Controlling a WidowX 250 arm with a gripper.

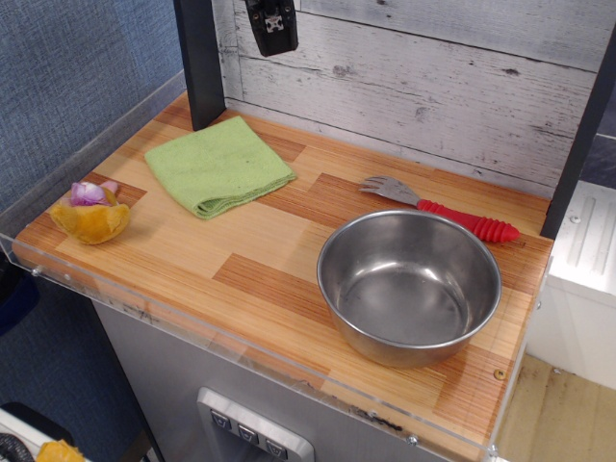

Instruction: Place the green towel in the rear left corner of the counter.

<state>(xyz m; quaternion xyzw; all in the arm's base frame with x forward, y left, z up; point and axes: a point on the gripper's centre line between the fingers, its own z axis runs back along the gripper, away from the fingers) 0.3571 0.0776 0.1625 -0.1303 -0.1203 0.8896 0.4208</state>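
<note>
- Single view, observation.image. We find the green towel (219,166) lying flat and folded on the desk (289,260), at about 10 o'clock from the desk's centre, just beside the dark post (197,60) in the rear left corner.
- We see the gripper (270,25) high at 12 o'clock, against the plank wall, well above the cloth and touching nothing. Whether its fingers are spread or pressed together we cannot tell; only a dark block shows.
- Elsewhere: steel bowl (409,286) at 4 o'clock, red-handled fork (441,209) behind it at 2 o'clock, orange lump (90,214) at 9 o'clock by the acrylic rim. All are apart from the towel.
- Our judgement: the towel reads as placed. To finish well, we would lift straight up, clear of the post, without snagging the cloth's rear edge.
</note>
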